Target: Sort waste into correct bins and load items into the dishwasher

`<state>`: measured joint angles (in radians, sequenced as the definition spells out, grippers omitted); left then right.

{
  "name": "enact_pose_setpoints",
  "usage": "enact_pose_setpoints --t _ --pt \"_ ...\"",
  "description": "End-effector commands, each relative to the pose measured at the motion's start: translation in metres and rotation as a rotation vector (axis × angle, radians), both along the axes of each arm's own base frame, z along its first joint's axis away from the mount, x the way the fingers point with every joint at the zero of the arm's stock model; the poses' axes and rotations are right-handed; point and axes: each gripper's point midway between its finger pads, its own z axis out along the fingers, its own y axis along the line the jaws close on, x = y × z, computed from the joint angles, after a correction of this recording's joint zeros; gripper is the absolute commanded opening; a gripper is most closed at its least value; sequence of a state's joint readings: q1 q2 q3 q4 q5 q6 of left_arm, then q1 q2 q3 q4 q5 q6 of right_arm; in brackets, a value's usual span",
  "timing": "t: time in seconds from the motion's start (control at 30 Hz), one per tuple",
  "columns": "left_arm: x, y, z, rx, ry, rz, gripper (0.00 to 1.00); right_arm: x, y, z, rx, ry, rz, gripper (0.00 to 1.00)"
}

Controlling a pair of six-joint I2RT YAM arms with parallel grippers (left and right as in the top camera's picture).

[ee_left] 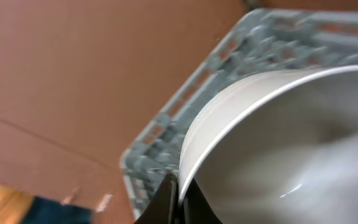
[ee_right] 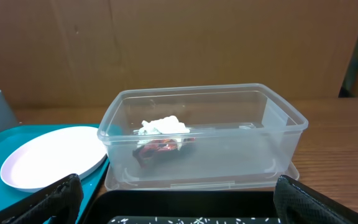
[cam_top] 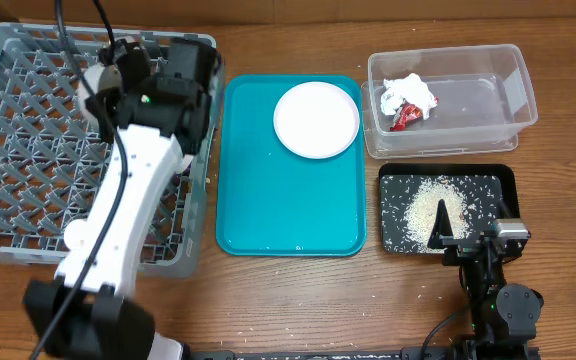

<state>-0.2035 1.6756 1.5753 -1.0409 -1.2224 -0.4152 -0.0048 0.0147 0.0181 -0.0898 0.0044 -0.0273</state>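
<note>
My left gripper (cam_top: 108, 72) is over the far right part of the grey dish rack (cam_top: 18, 150). In the left wrist view it (ee_left: 180, 200) is shut on the rim of a pale round bowl (ee_left: 278, 143), held on edge above the rack (ee_left: 160, 134). My right gripper (cam_top: 468, 240) is open and empty at the near edge of the black tray (cam_top: 503, 180), which holds rice grains (cam_top: 430, 208). The clear tub (cam_top: 513, 100) holds a white tissue (cam_top: 410, 90) and a red wrapper (cam_top: 406, 116). A white dish (cam_top: 316, 118) lies on the teal tray.
The teal tray (cam_top: 268, 200) lies between the rack and the two bins. The rice grains lie inside the black tray. In the right wrist view the tub (ee_right: 278, 143), the dish (ee_right: 48, 158) and my open fingers (ee_right: 179, 208) show.
</note>
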Motion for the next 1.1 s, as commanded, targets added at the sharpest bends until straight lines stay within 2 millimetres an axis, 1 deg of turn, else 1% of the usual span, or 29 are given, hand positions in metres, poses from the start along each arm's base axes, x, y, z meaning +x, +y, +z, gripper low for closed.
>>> enact_pose_setpoints --t 0.0,0.13,0.2,0.23,0.33,0.43,0.57,0.67,0.7,0.73,0.77,0.8,0.83,0.97,1.07 --pt "0.007 0.034 -0.032 0.129 0.154 0.108 0.04 0.0 0.001 -0.001 -0.003 -0.007 0.002 1.0" --pt "0.019 0.042 -0.066 0.139 0.225 0.13 0.04 0.0 0.001 -0.001 -0.004 -0.007 0.002 1.0" --pt "0.026 0.042 -0.084 0.146 0.265 0.125 0.04 0.0 0.001 -0.001 -0.004 -0.007 0.002 1.0" --pt "0.03 0.04 -0.096 0.152 0.298 0.12 0.04 0.0 0.001 -0.001 -0.003 -0.007 0.002 1.0" --pt "0.035 0.034 -0.115 0.149 0.341 0.1 0.04 0.0 0.001 -0.001 -0.003 -0.007 0.002 1.0" --pt "0.038 0.026 -0.123 0.157 0.362 0.08 0.04 0.0 0.001 -0.001 -0.003 -0.007 0.002 1.0" --pt "0.041 0.014 -0.122 0.165 0.367 0.05 0.04 0.0 0.001 -0.001 -0.004 -0.007 0.002 1.0" --pt "0.042 0.004 -0.123 0.171 0.38 0.023 0.09 0.0 0.001 -0.001 -0.004 -0.007 0.002 1.0" --pt "0.043 0.0 -0.123 0.174 0.386 0.013 0.13 0.0 0.001 -0.001 -0.003 -0.007 0.002 1.0" --pt "0.043 -0.004 -0.123 0.174 0.39 0.002 0.22 0.0 0.001 -0.001 -0.003 -0.007 0.002 1.0" --pt "0.043 -0.007 -0.124 0.172 0.397 -0.007 0.32 0.0 0.001 -0.001 -0.003 -0.007 0.002 1.0" --pt "0.042 -0.011 -0.125 0.172 0.406 -0.017 0.49 0.0 0.001 -0.001 -0.003 -0.007 0.002 1.0" --pt "0.042 -0.016 -0.125 0.169 0.412 -0.029 0.59 0.0 0.001 -0.001 -0.003 -0.007 0.002 1.0" --pt "0.041 -0.035 -0.126 0.1 0.425 -0.079 0.64 0.0 0.001 -0.001 -0.003 -0.007 0.002 1.0" --pt "0.038 -0.062 -0.113 -0.076 0.374 -0.125 0.68 0.0 0.001 -0.001 -0.004 -0.007 0.002 1.0"
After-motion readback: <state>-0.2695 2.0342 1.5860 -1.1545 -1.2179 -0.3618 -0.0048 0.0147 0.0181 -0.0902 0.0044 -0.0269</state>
